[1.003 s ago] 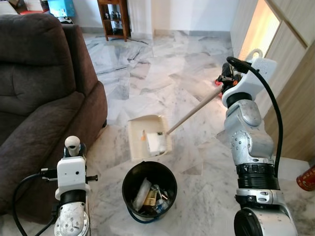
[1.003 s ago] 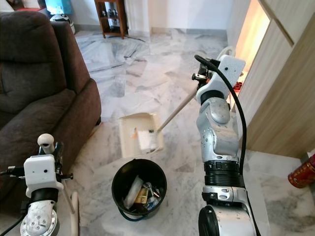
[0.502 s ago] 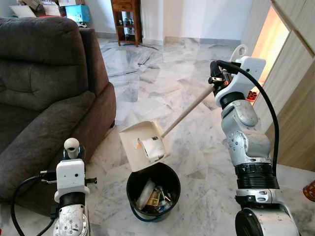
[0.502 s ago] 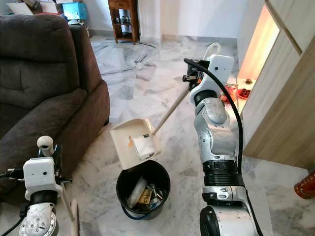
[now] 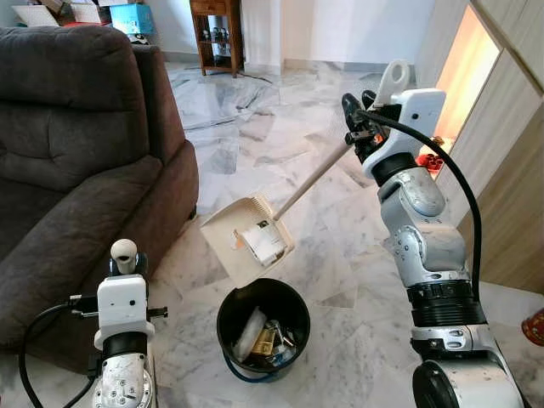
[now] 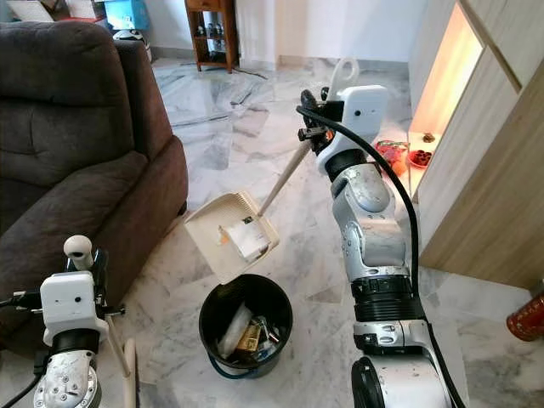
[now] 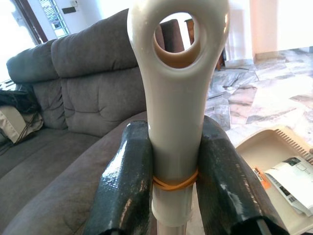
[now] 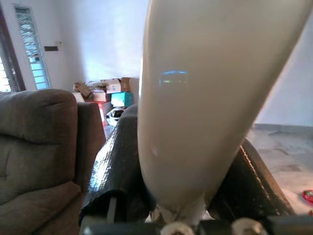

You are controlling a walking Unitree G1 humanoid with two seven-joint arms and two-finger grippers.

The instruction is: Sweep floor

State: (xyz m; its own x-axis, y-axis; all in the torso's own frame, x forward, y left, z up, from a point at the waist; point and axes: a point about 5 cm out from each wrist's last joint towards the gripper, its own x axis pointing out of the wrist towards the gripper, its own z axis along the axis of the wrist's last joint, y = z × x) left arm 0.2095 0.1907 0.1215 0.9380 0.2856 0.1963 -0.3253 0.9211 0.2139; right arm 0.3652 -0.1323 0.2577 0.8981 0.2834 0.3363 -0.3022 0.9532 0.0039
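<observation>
A cream dustpan (image 5: pixel 240 240) on a long pale handle (image 5: pixel 310 176) hangs tilted above a black bin (image 5: pixel 262 327) with rubbish in it. Crumpled paper (image 5: pixel 265 240) and an orange scrap lie in the pan. My right gripper (image 5: pixel 360 129) is shut on the upper end of that handle; its fingers (image 8: pixel 115 164) clamp the pale shaft. My left gripper (image 7: pixel 171 147) is low at my left side, shut on the cream broom handle (image 7: pixel 177 93) with its hanging loop, whose rounded top (image 5: pixel 124 252) shows by the sofa.
A dark brown sofa (image 5: pixel 76 127) fills the left side, close to my left arm. Wooden cabinet panels (image 5: pixel 510 170) line the right. A wooden shelf (image 5: pixel 218 34) stands at the back. Red items (image 5: pixel 433 161) lie by the cabinet, and marble floor stretches ahead.
My right gripper has risen and turned, lifting the dustpan slightly and swinging it left over the bin. The camera has shifted. The left arm has held still.
</observation>
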